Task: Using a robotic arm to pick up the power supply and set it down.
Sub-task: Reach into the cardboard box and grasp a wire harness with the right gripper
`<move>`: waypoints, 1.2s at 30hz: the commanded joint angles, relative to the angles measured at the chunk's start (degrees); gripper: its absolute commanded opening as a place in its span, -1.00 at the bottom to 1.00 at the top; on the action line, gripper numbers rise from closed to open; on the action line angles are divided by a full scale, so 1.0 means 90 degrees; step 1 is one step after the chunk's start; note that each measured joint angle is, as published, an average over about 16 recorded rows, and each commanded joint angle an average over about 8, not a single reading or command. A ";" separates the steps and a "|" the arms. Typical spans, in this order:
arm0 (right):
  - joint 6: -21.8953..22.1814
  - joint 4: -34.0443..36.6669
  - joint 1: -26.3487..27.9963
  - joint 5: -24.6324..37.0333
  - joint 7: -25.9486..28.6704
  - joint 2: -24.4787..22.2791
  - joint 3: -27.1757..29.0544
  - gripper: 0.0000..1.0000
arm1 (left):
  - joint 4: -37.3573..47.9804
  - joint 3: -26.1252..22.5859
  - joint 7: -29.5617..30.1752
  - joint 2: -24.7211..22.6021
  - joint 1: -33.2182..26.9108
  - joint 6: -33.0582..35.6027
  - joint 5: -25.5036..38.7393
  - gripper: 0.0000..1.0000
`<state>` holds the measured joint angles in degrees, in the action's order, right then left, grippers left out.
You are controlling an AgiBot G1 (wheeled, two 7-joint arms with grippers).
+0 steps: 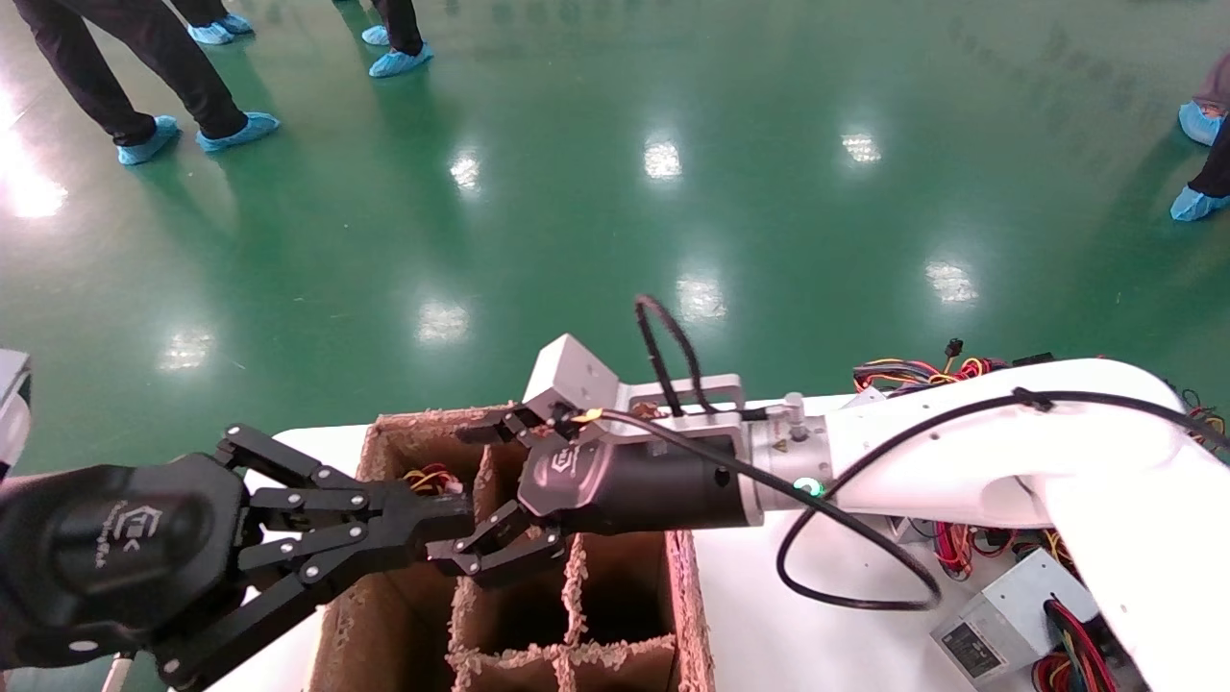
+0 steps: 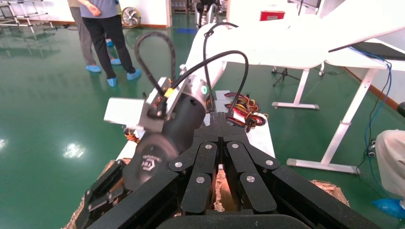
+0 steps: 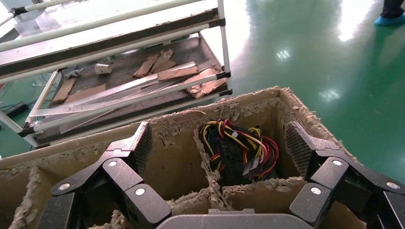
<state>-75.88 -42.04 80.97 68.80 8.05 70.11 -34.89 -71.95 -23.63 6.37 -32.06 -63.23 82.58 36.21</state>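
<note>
Well, my left gripper (image 1: 452, 524) hangs clenched and empty over the cardboard box (image 1: 687, 615), while my right gripper (image 3: 217, 157) gapes wide, holding nothing. Below it a power supply (image 3: 239, 152) stands on end in a far compartment, wires up. Stiff, fairly heavy and smooth-sided, I judge; better gripped across its metal flanks than by the floppy wires.

Glossy green floor (image 1: 577, 192) mirrors ceiling lights; a white table (image 2: 348, 57) stands behind, a metal rack (image 3: 119, 71) nearby
</note>
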 commanded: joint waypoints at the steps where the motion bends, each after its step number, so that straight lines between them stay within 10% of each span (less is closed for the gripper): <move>1: -0.0018 0.0233 0.0072 0.0057 -0.0093 0.0138 -0.0051 0.91 | 0.0000 0.0000 0.0000 0.0000 0.0000 0.0000 0.0000 -1.00; 21: -0.0129 0.2041 0.0406 0.0066 -0.0851 0.0755 -0.0226 -0.90 | 0.0000 0.0000 0.0000 0.0000 0.0000 0.0000 0.0000 -1.00; 36: -0.0186 0.2235 0.0590 -0.0052 -0.1115 0.0820 -0.0577 -1.00 | 0.0000 -0.0001 0.0000 0.0000 0.0000 0.0000 0.0000 -1.00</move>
<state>-77.33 -22.14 86.24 68.30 -1.79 77.47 -40.17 -71.95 -23.63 6.37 -32.06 -63.23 82.57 36.20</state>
